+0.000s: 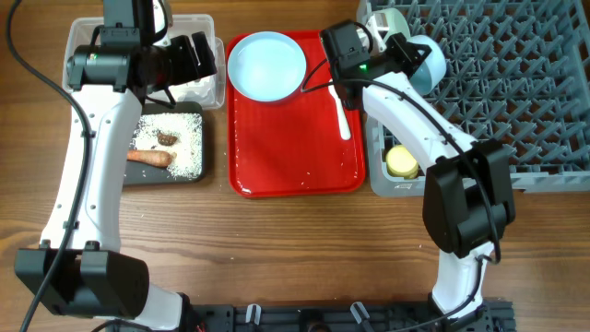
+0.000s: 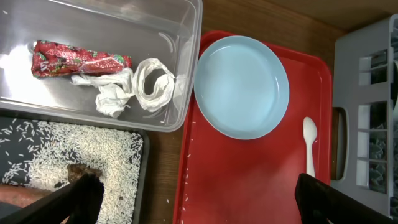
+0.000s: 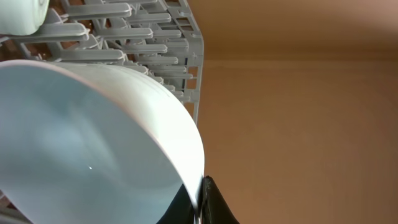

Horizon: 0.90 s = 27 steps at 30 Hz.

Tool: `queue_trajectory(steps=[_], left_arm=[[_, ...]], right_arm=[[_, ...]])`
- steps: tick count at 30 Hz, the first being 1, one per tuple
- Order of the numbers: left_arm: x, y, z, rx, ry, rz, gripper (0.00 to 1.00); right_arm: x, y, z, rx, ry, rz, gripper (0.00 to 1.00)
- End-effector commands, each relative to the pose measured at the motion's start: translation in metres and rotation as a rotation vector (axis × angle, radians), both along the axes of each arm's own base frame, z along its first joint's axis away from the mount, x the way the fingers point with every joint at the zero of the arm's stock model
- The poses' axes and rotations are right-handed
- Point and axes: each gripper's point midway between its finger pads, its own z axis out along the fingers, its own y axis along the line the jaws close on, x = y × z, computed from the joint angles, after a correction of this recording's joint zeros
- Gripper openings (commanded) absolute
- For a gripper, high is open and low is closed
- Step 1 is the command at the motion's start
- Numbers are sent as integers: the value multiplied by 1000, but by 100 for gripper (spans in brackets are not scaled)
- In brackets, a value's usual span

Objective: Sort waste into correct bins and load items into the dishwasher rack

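Note:
My left gripper (image 2: 199,202) is open and empty, hovering over the gap between the black tray (image 2: 144,155) and the red tray; overhead it is by the clear tub (image 1: 210,28). The tub holds the red wrapper (image 2: 78,59) and white tissue (image 2: 134,90). The black tray holds rice (image 1: 184,148), a brown lump (image 1: 167,138) and the carrot stick (image 1: 150,157). The pale blue plate (image 1: 267,65) and white spoon (image 1: 343,115) lie on the red tray. My right gripper (image 3: 200,208) is shut on the rim of the pale blue bowl (image 1: 430,65) at the grey rack's (image 1: 516,83) left edge.
The flat red serving tray (image 1: 295,157) lies in the middle, with a few rice grains along its left rim. A pale green bowl (image 1: 392,20) stands in the rack's top left corner. The yellow cup (image 1: 401,162) sits in the rack's side compartment.

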Motion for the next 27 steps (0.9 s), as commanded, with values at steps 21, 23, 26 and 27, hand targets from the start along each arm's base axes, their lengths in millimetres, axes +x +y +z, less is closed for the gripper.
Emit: queue_trajectory(steps=[21, 23, 26, 27], left_arm=[[2, 3, 6, 3, -16, 9, 100], [2, 3, 6, 3, -16, 9, 100], [2, 3, 6, 3, -16, 9, 100], [2, 3, 6, 3, -16, 9, 100]], right_arm=[[-8, -19, -3, -127, 65, -59, 4], [-6, -28, 4, -152, 41, -91, 4], [2, -38, 11, -169, 46, -109, 4], [6, -38, 13, -166, 34, -109, 4]])
